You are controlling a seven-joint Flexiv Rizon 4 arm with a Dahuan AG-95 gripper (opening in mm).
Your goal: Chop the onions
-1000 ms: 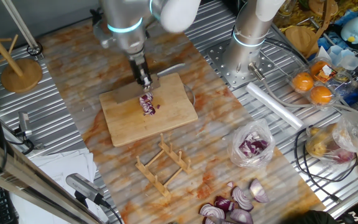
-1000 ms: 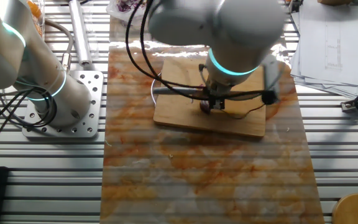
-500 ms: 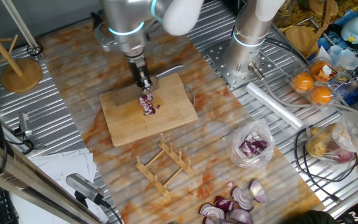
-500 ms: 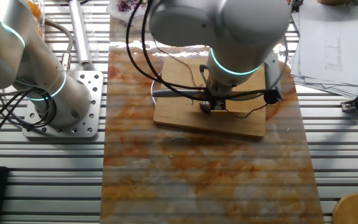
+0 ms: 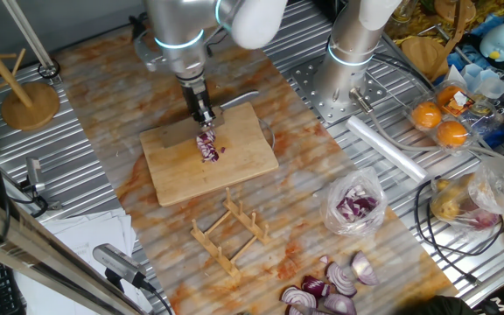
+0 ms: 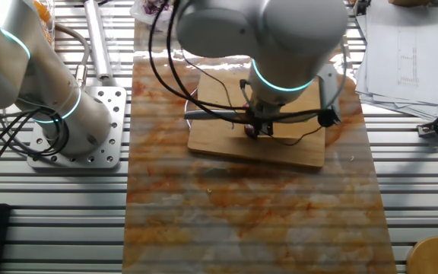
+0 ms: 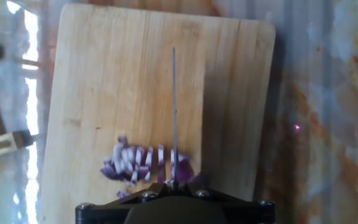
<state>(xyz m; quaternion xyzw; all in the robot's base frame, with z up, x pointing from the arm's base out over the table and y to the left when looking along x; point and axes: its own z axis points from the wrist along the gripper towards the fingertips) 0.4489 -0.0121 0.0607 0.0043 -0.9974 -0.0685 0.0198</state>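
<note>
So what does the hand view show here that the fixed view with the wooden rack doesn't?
Only the hand view shows the knife edge-on above the onions, cutting into the heap near one end. Only the fixed view shows the arm, the bag of onion chunks, the wedges and the whole rack. Both show the sliced onions on the board.

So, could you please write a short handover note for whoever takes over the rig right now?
Gripper: holding a knife, blade over the cutting board; its fingers are closed on the handle.
Onion: on the board, under the blade near the gripper.
Done: most of the piece is cut into thin slices.
Left: the uncut end on one side of the blade, then any finer chopping. Spare onion wedges lie at the table edge.
</note>
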